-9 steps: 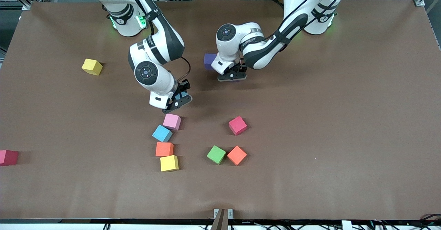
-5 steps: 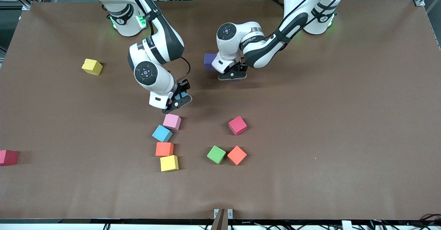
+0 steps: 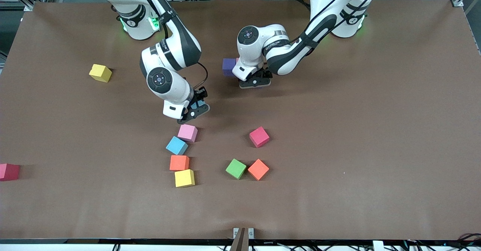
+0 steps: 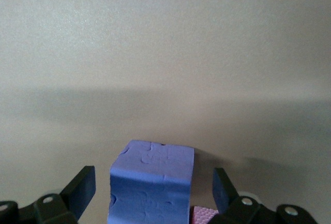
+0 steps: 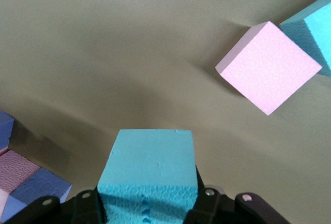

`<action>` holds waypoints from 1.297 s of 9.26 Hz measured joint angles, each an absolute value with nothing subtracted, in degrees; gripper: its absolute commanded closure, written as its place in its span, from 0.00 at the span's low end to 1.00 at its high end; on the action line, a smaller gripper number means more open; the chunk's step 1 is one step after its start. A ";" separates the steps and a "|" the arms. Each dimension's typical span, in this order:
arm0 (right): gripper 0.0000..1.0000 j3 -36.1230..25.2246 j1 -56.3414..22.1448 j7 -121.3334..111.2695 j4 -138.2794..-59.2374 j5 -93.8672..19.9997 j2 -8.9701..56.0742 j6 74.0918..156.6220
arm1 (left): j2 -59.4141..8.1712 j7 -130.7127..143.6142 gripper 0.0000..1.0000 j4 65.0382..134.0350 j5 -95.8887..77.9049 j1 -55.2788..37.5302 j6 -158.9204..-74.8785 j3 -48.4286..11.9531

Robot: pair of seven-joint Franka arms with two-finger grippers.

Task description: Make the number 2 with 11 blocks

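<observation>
Bare table [image 3: 375,130] is being shown at centre right of the front view; loose blocks are scattered lower centre. The left gripper [image 4: 152,193], jaws wide, is being held astride a purple block [image 4: 150,182] at upper centre. A blue block [image 5: 150,175] is being gripped by the right gripper [image 5: 150,203] above a pink block [image 3: 187,133].

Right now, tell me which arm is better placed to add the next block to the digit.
Right. The right pincer is shut on a light blue block, over bare table near the pink block. The left pincer stands open around the purple block, holding nothing to place.
</observation>
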State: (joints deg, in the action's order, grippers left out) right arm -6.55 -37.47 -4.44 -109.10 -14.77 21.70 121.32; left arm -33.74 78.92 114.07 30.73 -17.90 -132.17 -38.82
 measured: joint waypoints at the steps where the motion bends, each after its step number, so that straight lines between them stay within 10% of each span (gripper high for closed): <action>1: 1.00 -6.29 -37.49 -3.90 -109.07 -14.79 21.74 121.32 | -33.23 79.11 0.00 113.41 30.73 -17.75 -132.20 -38.77; 12: 1.00 -2.64 -45.38 18.69 -103.06 -14.81 28.65 124.83 | -45.79 85.12 0.00 85.43 30.11 -11.79 -129.58 -27.92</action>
State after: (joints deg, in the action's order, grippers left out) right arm -2.64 -45.38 18.69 -103.06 -14.81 28.65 124.83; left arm -45.79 85.12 85.43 30.11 -11.79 -129.58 -27.92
